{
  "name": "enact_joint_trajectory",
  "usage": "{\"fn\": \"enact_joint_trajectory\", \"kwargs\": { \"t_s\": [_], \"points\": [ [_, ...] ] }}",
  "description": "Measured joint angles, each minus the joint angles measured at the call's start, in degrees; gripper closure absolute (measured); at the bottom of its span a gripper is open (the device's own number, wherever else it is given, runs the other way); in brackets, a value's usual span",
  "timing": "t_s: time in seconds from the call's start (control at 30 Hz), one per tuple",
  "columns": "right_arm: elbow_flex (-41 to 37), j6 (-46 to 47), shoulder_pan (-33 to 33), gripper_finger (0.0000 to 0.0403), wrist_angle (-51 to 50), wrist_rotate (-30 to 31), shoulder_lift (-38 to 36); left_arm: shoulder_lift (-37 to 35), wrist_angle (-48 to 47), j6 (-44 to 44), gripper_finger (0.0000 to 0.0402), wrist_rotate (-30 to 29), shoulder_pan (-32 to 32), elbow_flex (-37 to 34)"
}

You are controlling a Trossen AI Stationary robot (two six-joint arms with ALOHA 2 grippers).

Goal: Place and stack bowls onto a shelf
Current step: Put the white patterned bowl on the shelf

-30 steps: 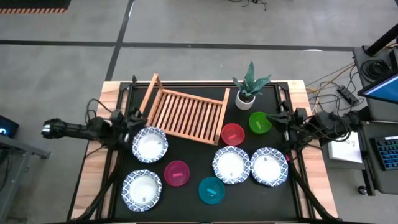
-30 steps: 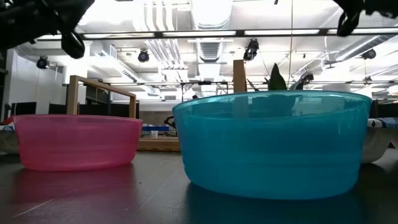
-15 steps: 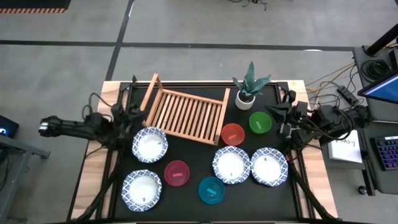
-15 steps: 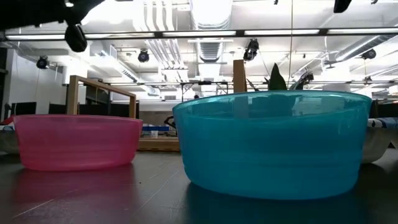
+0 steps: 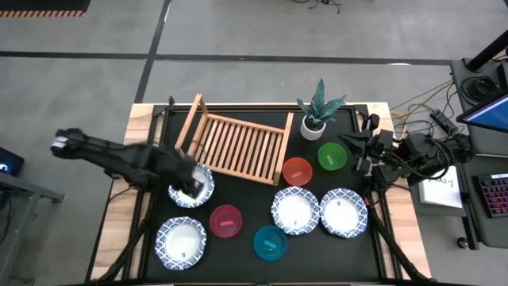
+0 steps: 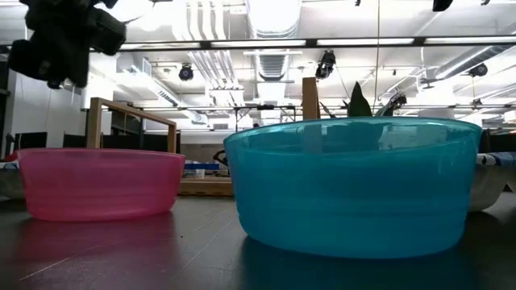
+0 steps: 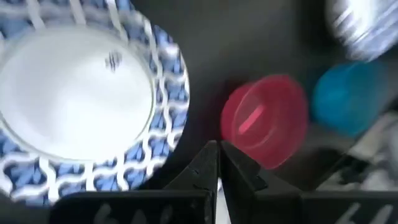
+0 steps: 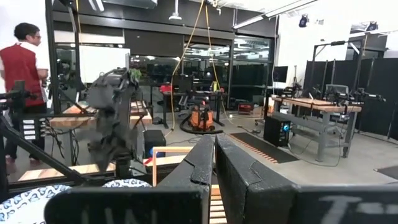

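In the high view, four white bowls with blue rims sit on the black mat: one (image 5: 207, 189) under my left gripper, one (image 5: 182, 242) near it, two (image 5: 295, 210) (image 5: 343, 213) on the right. The pink (image 5: 226, 221), teal (image 5: 271, 242), red (image 5: 298, 171) and green (image 5: 332, 156) bowls stand apart. The wooden shelf (image 5: 238, 145) lies at the far side. My left gripper (image 5: 192, 185) (image 7: 217, 155) is shut and points down above the white bowl's (image 7: 81, 106) rim. It hangs high in the low view (image 6: 64, 40). My right gripper (image 5: 346, 144) (image 8: 214, 149) is shut, level, beside the green bowl.
A potted plant (image 5: 317, 111) stands at the far edge, right of the shelf. The mat's raised black frame (image 5: 373, 183) borders the work area. In the right wrist view a person (image 8: 25, 56) stands in the room beyond the table. Bare mat shows between the bowls.
My left arm has swung from the table's left edge toward the right and the near side. It has tipped its gripper downward over the white bowl next to the shelf. My right gripper has drawn back slightly from the green bowl and risen. No bowl has moved.
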Motion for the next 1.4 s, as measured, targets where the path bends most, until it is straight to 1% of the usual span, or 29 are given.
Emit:
{"fn": "enact_joint_trajectory", "kwargs": {
  "t_s": [0.17, 0.3, 0.43, 0.53, 0.6, 0.7, 0.9, 1.17, 1.4],
  "points": [
    [0.0, 0.0, 0.0, 0.0394, -0.5, 0.0, 0.0, 12.2, -0.7, 0.4, 0.0397, 2.5, -3.2, 2.9],
    [0.0, 0.0, 0.0, 0.0394, -1.1, 0.0, 0.0, 19.4, -0.8, 0.7, 0.0370, 3.3, -3.3, 5.1],
    [0.0, 0.1, 0.0, 0.0394, -1.2, 0.0, 0.0, 24.0, -1.1, 2.1, 0.0326, 2.9, -3.3, 6.2],
    [0.0, 0.7, 0.0, 0.0394, -1.2, 0.0, 0.0, 26.8, -2.2, 2.8, 0.0298, 0.8, -3.3, 6.1],
    [0.0, 0.7, 0.0, 0.0394, -1.2, 0.0, 0.0, 28.3, -2.9, 3.2, 0.0284, 0.0, -3.2, 6.1],
    [0.0, 0.7, 0.0, 0.0394, -1.2, 0.0, 0.0, 29.9, -2.6, 3.7, 0.0277, -1.0, -3.2, 6.1],
    [-0.1, 0.7, 0.0, 0.0394, -1.4, 0.0, 0.0, 31.1, -2.5, 4.1, 0.0288, -2.6, -3.2, 6.1],
    [-0.1, 0.6, 0.0, 0.0394, -1.4, 0.0, 0.0, 31.2, -1.5, 4.5, 0.0339, -3.0, -3.2, 6.0],
    [-0.1, 0.5, 0.0, 0.0394, -1.7, 0.0, 0.0, 32.6, 0.2, 5.1, 0.0373, -3.5, -3.2, 6.0]
  ]
}}
